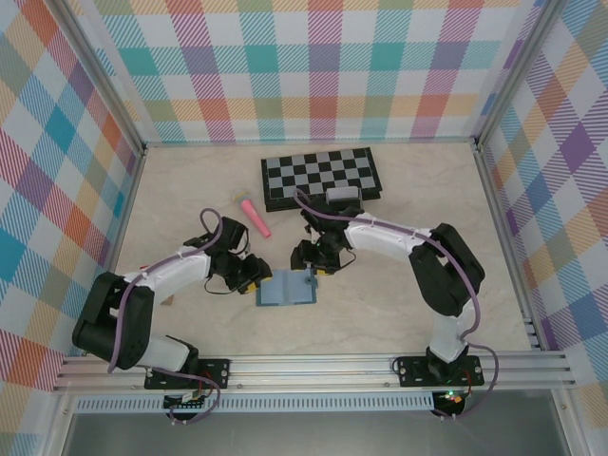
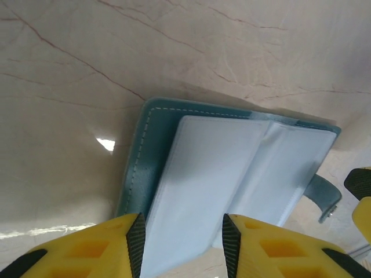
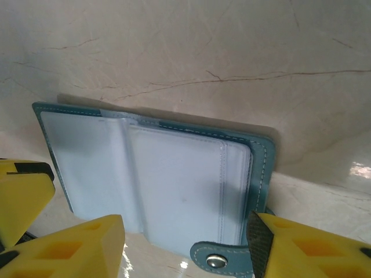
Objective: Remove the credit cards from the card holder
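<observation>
Card holder (image 1: 285,288): where does it lie?
— Spread open on the marbled table (image 1: 399,313), near the front edge, directly between the two pincers.
— And the pincers themselves?
— Left pincer (image 2: 182,246) stands with its yellow jaws apart, straddling the near edge of the pale inner sleeves (image 2: 197,185). The right pincer (image 3: 185,249) is likewise spread wide, over the side bearing the snap tab (image 3: 237,255). Neither is clamped on anything.
— What does each camera add?
— The left wrist view gives the stitched teal cover (image 2: 139,162). The right wrist view gives the metal stud (image 3: 216,262) on the tab. The overhead view takes in a chessboard (image 1: 321,178) at the back of the table and a pink marker (image 1: 255,218) near its left corner, both apart from the holder.
</observation>
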You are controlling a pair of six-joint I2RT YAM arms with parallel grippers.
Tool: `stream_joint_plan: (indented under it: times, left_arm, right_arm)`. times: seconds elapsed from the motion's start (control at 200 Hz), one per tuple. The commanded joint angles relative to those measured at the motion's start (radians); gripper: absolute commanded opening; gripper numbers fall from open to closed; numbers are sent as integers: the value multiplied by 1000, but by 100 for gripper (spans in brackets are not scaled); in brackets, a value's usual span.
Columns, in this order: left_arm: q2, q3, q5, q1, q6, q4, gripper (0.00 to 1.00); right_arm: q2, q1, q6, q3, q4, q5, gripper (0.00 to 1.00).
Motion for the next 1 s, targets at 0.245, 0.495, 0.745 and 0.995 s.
stream_joint_plan:
  times: [0.245,0.495,0.745,0.995]
  left_arm:
    - [46,21,38,-9,-19,56,27]
    - [27,47,-23,-9,17,-34,29]
    - [31,65,-96,-9,41,-82,30]
    - [56,64,-63,-11,39,-47,28]
  right_arm:
    - [66,7,-39,47,-32,-46,56]
    - [93,7,-55,55,-48,-45,55]
    - [109,7,-63,59,-61,-35,55]
    - [132,6,-65,71,-67,-47,55]
